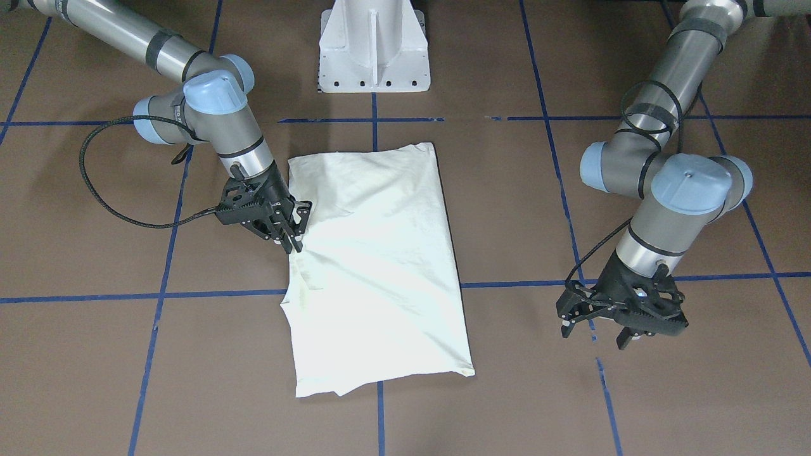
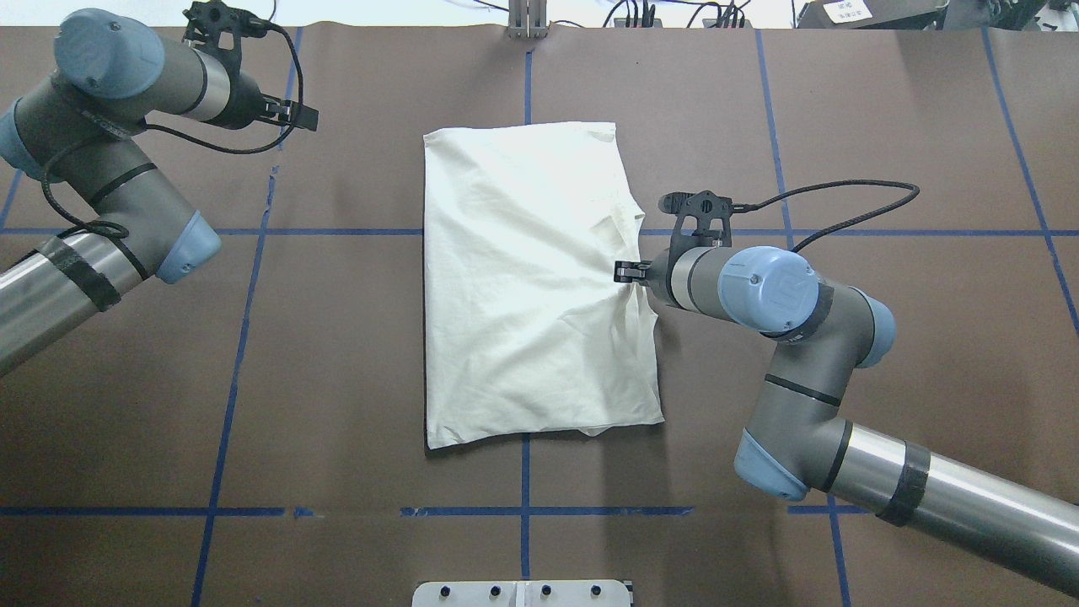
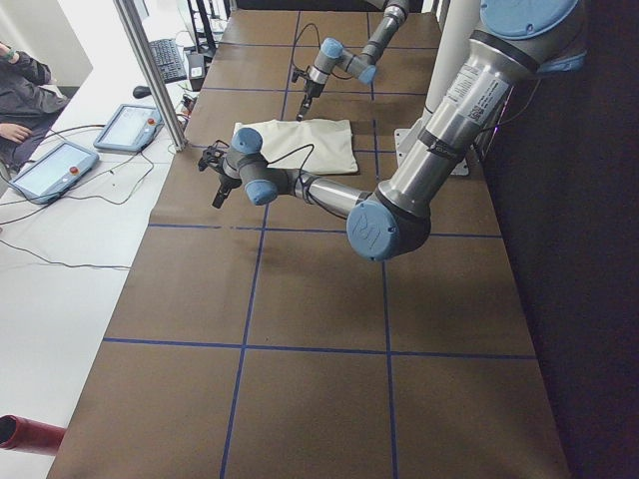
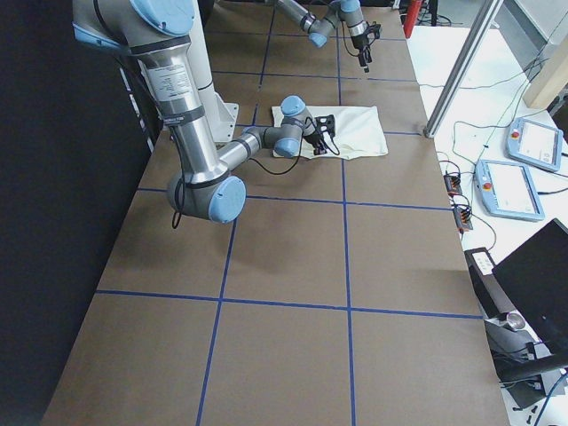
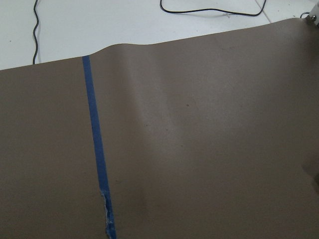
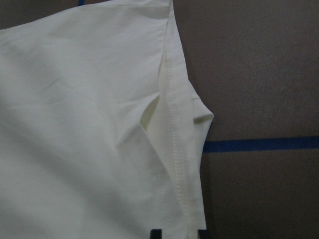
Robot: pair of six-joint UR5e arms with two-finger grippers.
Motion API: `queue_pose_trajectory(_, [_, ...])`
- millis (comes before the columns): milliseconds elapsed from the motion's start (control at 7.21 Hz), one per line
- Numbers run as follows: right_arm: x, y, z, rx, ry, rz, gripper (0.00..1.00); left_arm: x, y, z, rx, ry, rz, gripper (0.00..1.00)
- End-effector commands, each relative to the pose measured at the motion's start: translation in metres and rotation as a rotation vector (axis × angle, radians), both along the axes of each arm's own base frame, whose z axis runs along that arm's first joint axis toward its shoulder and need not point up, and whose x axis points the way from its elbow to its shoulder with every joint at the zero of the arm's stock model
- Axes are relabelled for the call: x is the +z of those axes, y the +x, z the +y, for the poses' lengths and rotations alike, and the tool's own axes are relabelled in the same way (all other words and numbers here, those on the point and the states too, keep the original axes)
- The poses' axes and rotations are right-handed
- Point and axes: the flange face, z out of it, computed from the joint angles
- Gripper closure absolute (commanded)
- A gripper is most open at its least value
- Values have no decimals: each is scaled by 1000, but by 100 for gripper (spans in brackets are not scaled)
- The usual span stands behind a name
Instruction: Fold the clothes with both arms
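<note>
The cream shirt (image 1: 380, 253) lies folded into a rectangle at the table's middle, plain side up; its cat print is hidden. It also shows in the overhead view (image 2: 523, 278). My right gripper (image 1: 293, 239) is at the shirt's side edge, just opening to let go of the hem, and creases radiate from there (image 2: 625, 272). In the right wrist view the hem (image 6: 174, 149) runs down between the fingertips (image 6: 155, 233). My left gripper (image 1: 594, 332) is open and empty, above bare table well off the shirt's other side (image 2: 299, 116).
The white pedestal base (image 1: 372, 47) stands at the robot's side of the table. Blue tape lines (image 5: 97, 149) grid the brown table cover. A metal post (image 3: 150, 70) and teach pendants (image 3: 55, 165) sit beyond the far edge, beside an operator.
</note>
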Motion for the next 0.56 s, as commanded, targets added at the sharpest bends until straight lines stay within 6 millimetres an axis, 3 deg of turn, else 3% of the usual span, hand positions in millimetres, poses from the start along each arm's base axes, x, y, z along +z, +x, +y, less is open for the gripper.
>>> queue_pose_trajectory(0, [-21, 2, 5, -26, 6, -40, 0, -6, 0, 1, -3, 4, 11, 0])
queue_pose_trajectory(139, [-35, 15, 12, -28, 8, -80, 0, -14, 3, 6, -25, -26, 47, 0])
queue_pose_trajectory(278, [-41, 27, 19, 2, -45, -136, 0, -24, 19, 27, -33, -69, 104, 0])
queue_pose_trajectory(416, [-37, 39, 28, 45, -129, -202, 0, -36, 35, 62, -32, -120, 177, 0])
